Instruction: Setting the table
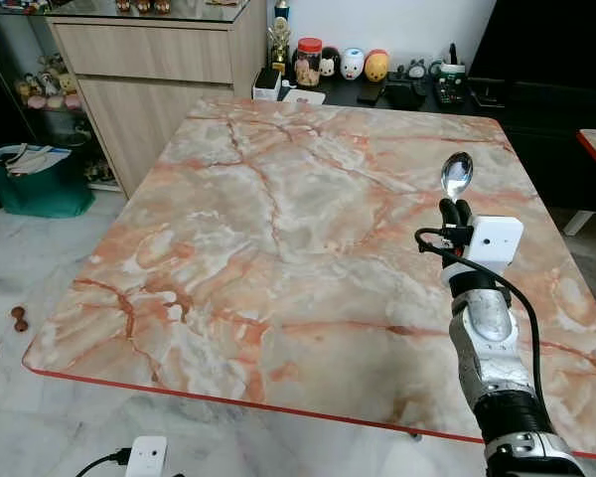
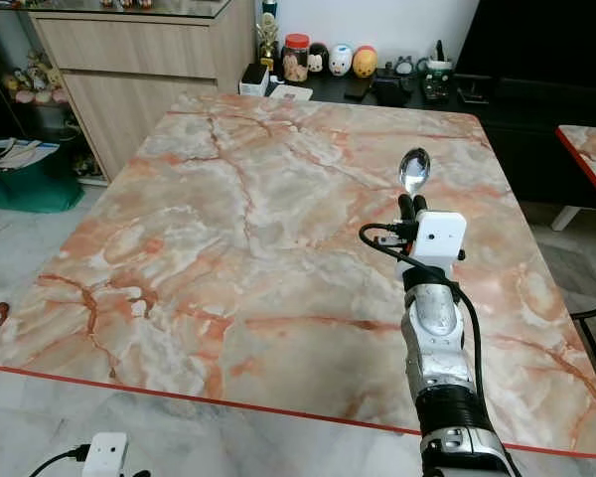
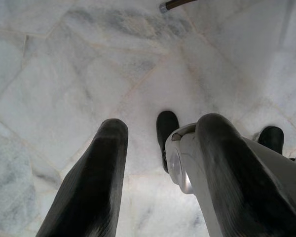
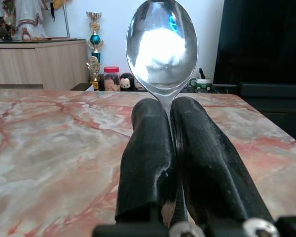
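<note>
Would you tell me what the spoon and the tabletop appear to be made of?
The spoon looks like polished metal, probably steel: its bowl mirrors the room. The table looks like glossy peach-veined marble, though its thin red edge suggests a printed or laminated surface.

Table (image 1: 278, 248): centre of frame, spanning most of the head view.
Right end effector (image 1: 456, 212): right of centre, above the table's right half, fingers closed on the spoon's handle.
Spoon (image 1: 456, 176): bowl sticks out just beyond the fingertips, toward the table's far edge.
Cabinet (image 1: 159, 70): upper left, behind the table's far left corner.
Bin (image 1: 35, 179): left edge, on the floor beside the cabinet.
Jar (image 1: 308, 62): top centre, among figurines on the low shelf behind the table.
Left end effector (image 3: 160, 170): over the floor, fingers apart.
</note>
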{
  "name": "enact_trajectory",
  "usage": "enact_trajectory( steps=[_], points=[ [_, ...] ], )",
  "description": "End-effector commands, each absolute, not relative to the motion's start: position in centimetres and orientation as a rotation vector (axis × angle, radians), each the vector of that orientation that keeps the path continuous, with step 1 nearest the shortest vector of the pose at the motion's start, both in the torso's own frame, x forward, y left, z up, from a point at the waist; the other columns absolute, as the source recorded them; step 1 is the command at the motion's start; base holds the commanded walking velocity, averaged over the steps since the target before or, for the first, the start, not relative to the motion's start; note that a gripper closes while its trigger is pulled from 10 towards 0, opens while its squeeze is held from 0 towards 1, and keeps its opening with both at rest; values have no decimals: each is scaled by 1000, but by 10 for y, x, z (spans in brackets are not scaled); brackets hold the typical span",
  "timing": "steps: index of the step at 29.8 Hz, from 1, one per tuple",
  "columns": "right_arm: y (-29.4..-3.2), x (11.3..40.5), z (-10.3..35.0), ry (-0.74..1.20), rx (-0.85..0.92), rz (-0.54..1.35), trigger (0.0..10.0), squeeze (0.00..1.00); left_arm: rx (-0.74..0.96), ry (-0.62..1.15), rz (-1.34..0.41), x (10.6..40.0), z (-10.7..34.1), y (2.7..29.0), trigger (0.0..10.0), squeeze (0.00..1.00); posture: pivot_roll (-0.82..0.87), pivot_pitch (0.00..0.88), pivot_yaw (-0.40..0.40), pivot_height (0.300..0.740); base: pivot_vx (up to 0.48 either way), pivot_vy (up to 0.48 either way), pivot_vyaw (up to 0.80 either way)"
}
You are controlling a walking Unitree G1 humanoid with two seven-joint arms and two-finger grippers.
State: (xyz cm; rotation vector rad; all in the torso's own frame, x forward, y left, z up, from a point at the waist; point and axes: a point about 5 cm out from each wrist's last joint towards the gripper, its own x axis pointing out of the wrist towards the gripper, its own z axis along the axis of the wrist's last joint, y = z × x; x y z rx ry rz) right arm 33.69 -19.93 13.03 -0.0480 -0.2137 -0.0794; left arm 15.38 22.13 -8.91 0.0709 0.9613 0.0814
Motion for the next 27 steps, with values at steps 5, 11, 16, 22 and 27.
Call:
enact_trajectory(
  steps=[5, 11, 16, 22, 27],
  points=[
    [-205, 343, 143, -255, -35, -105, 10000, 0, 82, 983, 67, 149, -92, 218, 10000, 0, 2, 0, -26, 740, 0, -340, 0],
    [-206, 344, 143, -248, -29, -104, 10000, 0, 85, 981, 66, 149, -92, 218, 10000, 0, 0, 0, -26, 740, 0, -342, -396],
    [-204, 343, 142, -259, -41, -94, 10000, 0, 86, 982, 65, 148, -92, 218, 10000, 0, 1, 0, -26, 740, 0, -345, -315],
    [-204, 344, 142, -258, -39, -93, 10000, 0, 83, 984, 67, 146, -93, 218, 10000, 0, 1, 0, -26, 740, 0, -344, 0],
    [-204, 344, 143, -263, -41, -93, 10000, 0, 78, 984, 69, 146, -93, 218, 10000, 0, -2, 0, -29, 740, 0, -343, 0]
  ],
)
